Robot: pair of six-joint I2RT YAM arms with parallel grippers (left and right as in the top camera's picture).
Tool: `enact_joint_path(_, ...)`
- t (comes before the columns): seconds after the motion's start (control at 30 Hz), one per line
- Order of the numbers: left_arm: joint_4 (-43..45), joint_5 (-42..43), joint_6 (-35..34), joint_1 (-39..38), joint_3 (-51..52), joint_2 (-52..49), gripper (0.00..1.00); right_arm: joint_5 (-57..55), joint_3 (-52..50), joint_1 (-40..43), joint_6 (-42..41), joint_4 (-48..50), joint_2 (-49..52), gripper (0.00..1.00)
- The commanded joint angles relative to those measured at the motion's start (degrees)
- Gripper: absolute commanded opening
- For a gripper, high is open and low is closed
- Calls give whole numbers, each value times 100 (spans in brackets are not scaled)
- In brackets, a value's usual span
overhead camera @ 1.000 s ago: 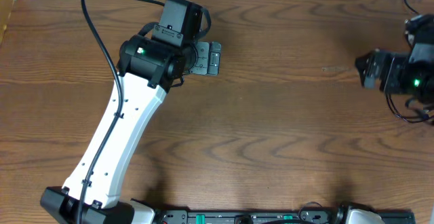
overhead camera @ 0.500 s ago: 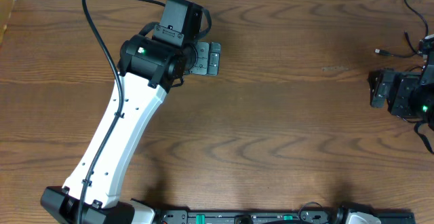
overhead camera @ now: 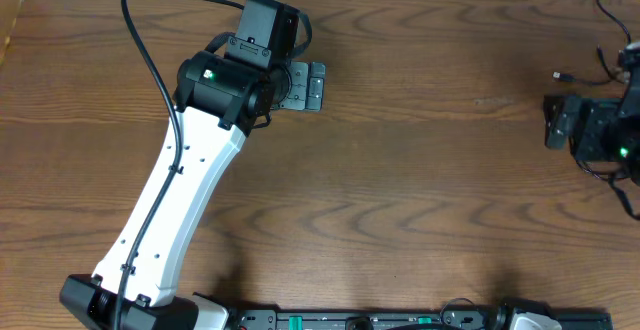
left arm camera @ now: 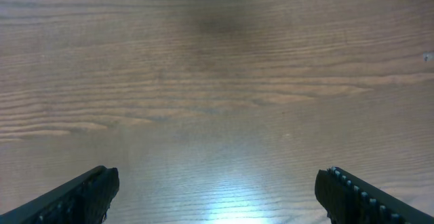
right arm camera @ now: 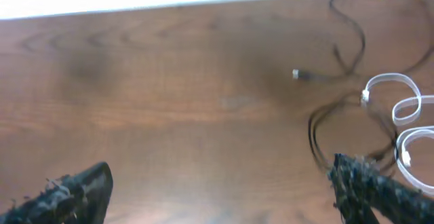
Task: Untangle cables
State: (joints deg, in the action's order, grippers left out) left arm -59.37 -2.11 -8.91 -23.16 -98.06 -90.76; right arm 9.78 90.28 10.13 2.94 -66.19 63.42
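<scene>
The cables lie at the table's far right. In the right wrist view a thin black cable [right arm camera: 352,41] loops near a small pale plug end [right arm camera: 296,74], and a white cable [right arm camera: 400,105] lies in loops beside it. In the overhead view only the plug end [overhead camera: 558,74] and a black strand [overhead camera: 606,5] show. My right gripper [right arm camera: 220,190] is open and empty, with the cables ahead and to its right; in the overhead view it [overhead camera: 552,122] is at the right edge. My left gripper [left arm camera: 217,190] is open and empty over bare wood [overhead camera: 316,86].
The left arm [overhead camera: 170,210] stretches from the front left toward the back middle, with its thick black wire [overhead camera: 140,40] arching off it. The table's back edge [right arm camera: 169,7] runs close behind the cables. A rail with electronics [overhead camera: 380,320] lies along the front edge.
The right arm has drawn back toward the right edge, uncovering the plug end and black strand. The left arm has not moved.
</scene>
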Motion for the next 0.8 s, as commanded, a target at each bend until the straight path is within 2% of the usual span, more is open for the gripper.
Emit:
enact_joint_path(0.0,-15,-116,96,0,-17,-11,98,-46,-634,-278,103,540,-367,99)
enact_joint_path(0.1,-15,-114,96,0,-17,-11,98,-68,-1738,-549,103,1744,-1023,99)
enact_joint_path(0.3,-13,-116,96,0,-17,-11,98,-39,-3904,-686,96,3521,-2461,99)
enact_joint_path(0.5,-15,-116,96,0,-17,-11,98,-42,-5845,-686,98,4603,-4050,99)
enact_joint_path(0.77,-15,-116,96,0,-17,-11,98,-44,-7576,-754,98,5215,-5602,99)
